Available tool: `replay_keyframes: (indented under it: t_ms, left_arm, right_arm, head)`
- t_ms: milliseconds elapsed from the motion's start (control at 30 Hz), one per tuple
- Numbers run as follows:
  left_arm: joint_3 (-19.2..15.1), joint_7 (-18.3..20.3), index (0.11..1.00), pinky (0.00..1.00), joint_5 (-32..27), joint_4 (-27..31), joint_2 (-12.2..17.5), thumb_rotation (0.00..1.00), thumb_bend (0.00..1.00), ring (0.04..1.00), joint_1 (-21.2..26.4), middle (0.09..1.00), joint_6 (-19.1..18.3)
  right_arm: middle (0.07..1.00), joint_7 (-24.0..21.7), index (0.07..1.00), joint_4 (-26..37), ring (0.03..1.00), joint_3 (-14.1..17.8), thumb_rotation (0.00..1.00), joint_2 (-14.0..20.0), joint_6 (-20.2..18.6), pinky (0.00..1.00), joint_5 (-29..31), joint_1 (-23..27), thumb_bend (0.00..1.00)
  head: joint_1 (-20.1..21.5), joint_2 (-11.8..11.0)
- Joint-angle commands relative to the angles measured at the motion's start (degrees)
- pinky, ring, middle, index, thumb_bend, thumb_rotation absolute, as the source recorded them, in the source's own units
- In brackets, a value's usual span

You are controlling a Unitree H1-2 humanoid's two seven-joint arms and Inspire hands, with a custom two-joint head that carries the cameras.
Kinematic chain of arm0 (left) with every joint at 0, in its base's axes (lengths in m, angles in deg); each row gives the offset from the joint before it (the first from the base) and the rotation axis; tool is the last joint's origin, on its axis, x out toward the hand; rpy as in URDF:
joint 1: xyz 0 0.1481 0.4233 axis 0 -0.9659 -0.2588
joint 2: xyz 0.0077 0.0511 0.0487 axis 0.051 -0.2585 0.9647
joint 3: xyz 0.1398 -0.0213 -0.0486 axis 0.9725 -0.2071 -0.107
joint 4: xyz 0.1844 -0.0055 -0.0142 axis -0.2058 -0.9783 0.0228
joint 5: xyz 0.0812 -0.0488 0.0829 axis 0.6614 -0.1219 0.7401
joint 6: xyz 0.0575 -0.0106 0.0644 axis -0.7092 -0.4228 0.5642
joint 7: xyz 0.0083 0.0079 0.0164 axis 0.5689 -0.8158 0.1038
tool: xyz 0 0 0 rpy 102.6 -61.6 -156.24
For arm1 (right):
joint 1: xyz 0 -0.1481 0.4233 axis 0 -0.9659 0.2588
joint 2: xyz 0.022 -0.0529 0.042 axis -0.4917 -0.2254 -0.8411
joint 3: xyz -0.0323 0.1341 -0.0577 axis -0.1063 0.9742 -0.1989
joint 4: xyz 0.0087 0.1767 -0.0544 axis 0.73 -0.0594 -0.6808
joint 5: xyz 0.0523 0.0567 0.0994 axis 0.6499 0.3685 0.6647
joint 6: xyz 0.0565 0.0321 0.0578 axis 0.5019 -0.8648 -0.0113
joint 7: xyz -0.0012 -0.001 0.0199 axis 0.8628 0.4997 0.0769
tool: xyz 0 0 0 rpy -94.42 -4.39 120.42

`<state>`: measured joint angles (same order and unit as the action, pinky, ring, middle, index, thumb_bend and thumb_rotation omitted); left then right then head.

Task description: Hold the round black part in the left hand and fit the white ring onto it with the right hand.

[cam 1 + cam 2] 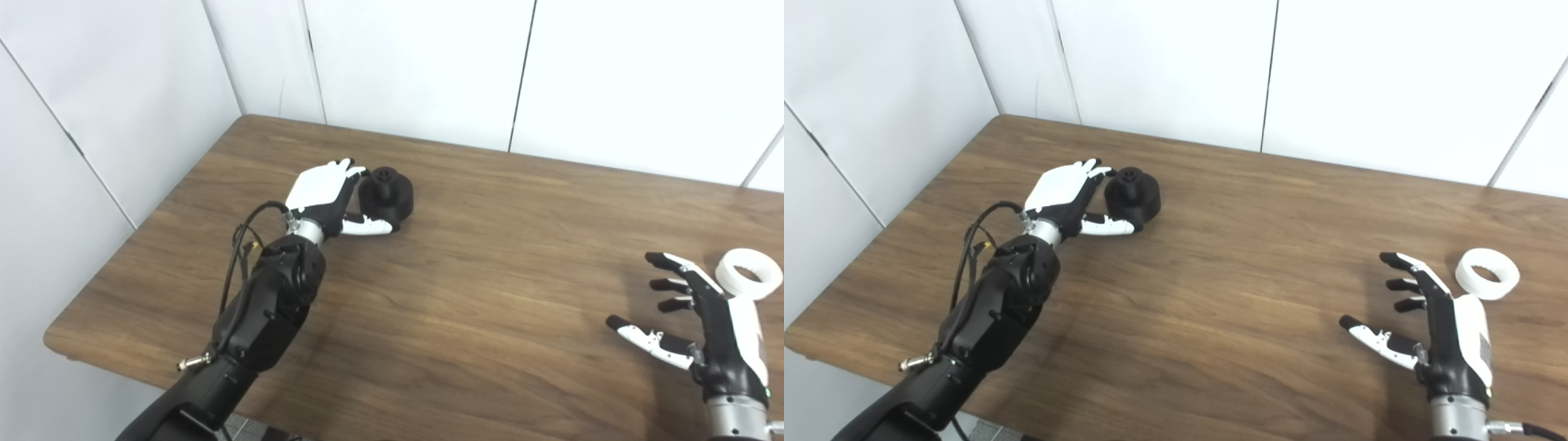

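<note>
The round black part [387, 197] sits on the wooden table [490, 257], left of centre and toward the back. My left hand [327, 199] is open right beside it on its left, fingers along its far side and thumb along its near side, not closed on it. The white ring [750, 273] lies flat on the table at the far right. My right hand [704, 318] is open and empty, fingers spread, just left of and nearer than the ring; it does not touch the ring.
White wall panels [416, 61] stand behind and to the left of the table. The table's front edge [110, 361] runs along the lower left. A black cable [242, 245] loops beside my left forearm.
</note>
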<state>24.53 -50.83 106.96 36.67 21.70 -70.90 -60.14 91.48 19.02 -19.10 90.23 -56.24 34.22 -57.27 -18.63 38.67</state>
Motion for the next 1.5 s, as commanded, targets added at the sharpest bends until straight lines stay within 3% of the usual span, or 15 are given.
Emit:
replay_keyframes:
  t_ms: [0,233,533,933,1467]
  left_arm:
    - [-0.66,-1.66,0.900,1.00,2.33,-0.06,0.40,0.63,1.00,1.000,2.80,1.000,-0.24]
    - [-1.18,-3.19,0.929,1.00,4.33,-0.95,-0.22,0.64,1.00,1.000,2.95,1.000,-0.25]
    - [-1.59,-8.05,0.977,1.00,3.43,-4.10,-0.65,0.63,1.00,1.000,3.53,1.000,0.48]
    - [-0.97,-12.27,0.936,1.00,-0.98,-11.68,-1.99,0.61,1.00,1.000,7.17,1.000,2.32]
    - [1.38,-12.74,0.833,1.00,-5.14,-15.76,-2.03,0.59,1.00,1.000,8.95,1.000,4.08]
  right_arm:
    - [0.791,0.63,0.756,2.42,0.690,0.61,0.13,0.28,1.72,0.54,0.30,1.15,0.72]
    - [0.790,0.40,0.755,2.41,0.687,0.65,0.14,0.74,1.71,0.54,0.46,1.11,0.73]
    - [0.792,-0.17,0.757,2.58,0.690,0.48,0.14,1.28,1.15,0.55,0.35,1.29,0.73]
    - [0.791,-0.78,0.745,3.43,0.695,0.36,0.13,1.69,1.01,0.55,0.34,1.38,0.73]
    - [0.796,-1.67,0.748,4.66,0.691,1.13,0.14,1.49,0.27,0.54,0.44,0.93,0.72]
  head:
    - [-0.13,0.10]
    - [-0.51,0.23]
    - [-0.51,0.38]
    - [0.28,1.00]
    - [0.57,1.62]
